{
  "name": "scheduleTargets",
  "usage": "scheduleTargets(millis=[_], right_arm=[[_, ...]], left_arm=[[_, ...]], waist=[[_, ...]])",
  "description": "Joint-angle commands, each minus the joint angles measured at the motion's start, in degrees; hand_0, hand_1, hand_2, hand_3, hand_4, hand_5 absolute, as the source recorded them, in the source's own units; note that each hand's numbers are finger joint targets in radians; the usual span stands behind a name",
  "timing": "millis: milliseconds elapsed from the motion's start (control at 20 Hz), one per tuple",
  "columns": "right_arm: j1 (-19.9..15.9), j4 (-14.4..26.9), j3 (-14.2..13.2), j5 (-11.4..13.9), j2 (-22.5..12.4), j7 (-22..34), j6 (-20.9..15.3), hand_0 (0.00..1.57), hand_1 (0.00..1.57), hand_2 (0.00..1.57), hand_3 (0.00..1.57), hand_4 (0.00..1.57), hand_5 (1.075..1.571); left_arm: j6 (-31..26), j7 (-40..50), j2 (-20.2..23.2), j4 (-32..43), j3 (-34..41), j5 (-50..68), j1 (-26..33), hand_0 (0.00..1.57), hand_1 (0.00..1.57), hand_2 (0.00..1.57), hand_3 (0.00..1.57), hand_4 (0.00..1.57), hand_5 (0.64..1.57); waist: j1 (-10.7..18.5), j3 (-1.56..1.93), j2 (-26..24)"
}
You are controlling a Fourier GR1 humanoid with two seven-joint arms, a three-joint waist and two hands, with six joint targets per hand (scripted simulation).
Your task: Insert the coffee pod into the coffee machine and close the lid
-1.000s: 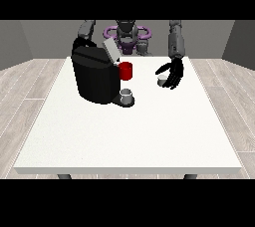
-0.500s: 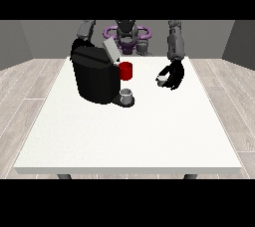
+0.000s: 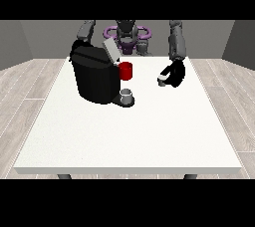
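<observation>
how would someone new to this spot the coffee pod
Start at the black coffee machine on the white table. Look across to the black hand at the view's right: the coffee pod is the small grey piece at its fingers, not the red cup.

A grey robot with black hands and a purple ring

The robot (image 3: pixel 127 34) is small at the far side of the table. Its body is dark grey in the middle, with a purple ring round its chest, like a loop sticking out on both sides. Its two arms are grey and made of chunky rounded parts. The hand at the view's right (image 3: pixel 174 74) is shiny black. The other hand can only partly be seen. The head looks dark, but it is cut off at the top, so that is hard to tell.
</observation>
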Motion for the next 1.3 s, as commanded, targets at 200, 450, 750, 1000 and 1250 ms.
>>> scheduleTargets(millis=[200,450,750,1000,1250], right_arm=[[0.17,4.87,-2.93,-2.6,-2.2,-3.26,3.2,0.0,0.0,0.0,0.0,0.45,1.571],[-1.78,4.5,-0.38,-0.53,0.58,3.87,-0.76,0.0,0.0,0.0,0.0,0.5,1.571],[-0.87,4.06,0.68,-1.19,-0.89,4.49,1.27,0.0,0.0,0.0,0.0,0.44,1.571],[-3.41,4.01,0.91,-1.54,0.29,2.11,1.17,0.0,0.0,0.0,0.0,0.5,1.571],[-0.47,1.93,3.47,-1.68,0.94,-0.18,3.39,0.0,0.0,0.0,0.0,0.5,1.571]], left_arm=[[-4.76,0.73,-0.49,-3.33,-0.05,0.16,-5.88,1.39,1.39,1.41,1.35,0.58,1.571],[-12.87,0.26,1.7,-4.28,-0.21,0.72,-9.39,1.26,1.26,1.32,1.3,0.53,1.571],[-11.65,4.12,-0.83,-4.84,0.31,-0.36,-10.22,1.26,1.26,1.33,1.29,0.54,1.571],[-14.85,2.63,2.75,-5.51,2.29,0.45,-15.39,1.27,1.27,1.34,1.29,0.55,1.571],[-17.18,5.14,7.26,-4.1,5.24,1.19,-20.72,1.02,1.02,1.21,1.23,0.5,1.571]], waist=[[-0.33,-0.03,-2.44],[0.62,-0.05,-5.71],[-1.27,-0.06,-6.76],[-2.04,-0.05,-4.36],[-6.78,-0.06,-3.54]])
